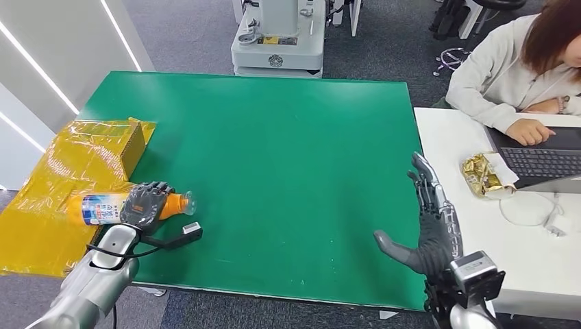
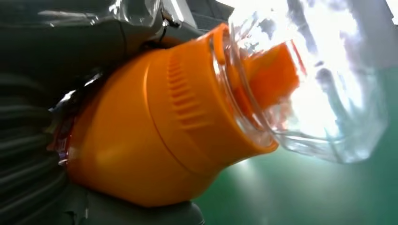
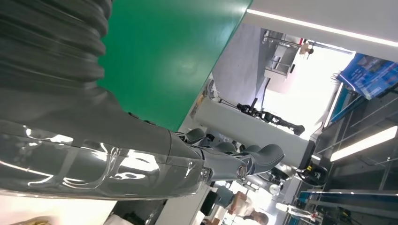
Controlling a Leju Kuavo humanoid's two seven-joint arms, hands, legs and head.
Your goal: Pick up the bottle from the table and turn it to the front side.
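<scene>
While the left hand (image 1: 145, 203) grips the orange bottle (image 1: 103, 208) lying sideways at the lower left of the green worktop (image 1: 274, 171), we judge slippage likely — fingers wrap the smooth neck end. The right hand (image 1: 428, 219) hangs spread, holding nothing — no backup.

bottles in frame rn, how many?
1. The orange bottle lies on its side at the left edge of the green table, over the yellow wrapping, gripped by the left hand. The cardboard box could hide others.
</scene>
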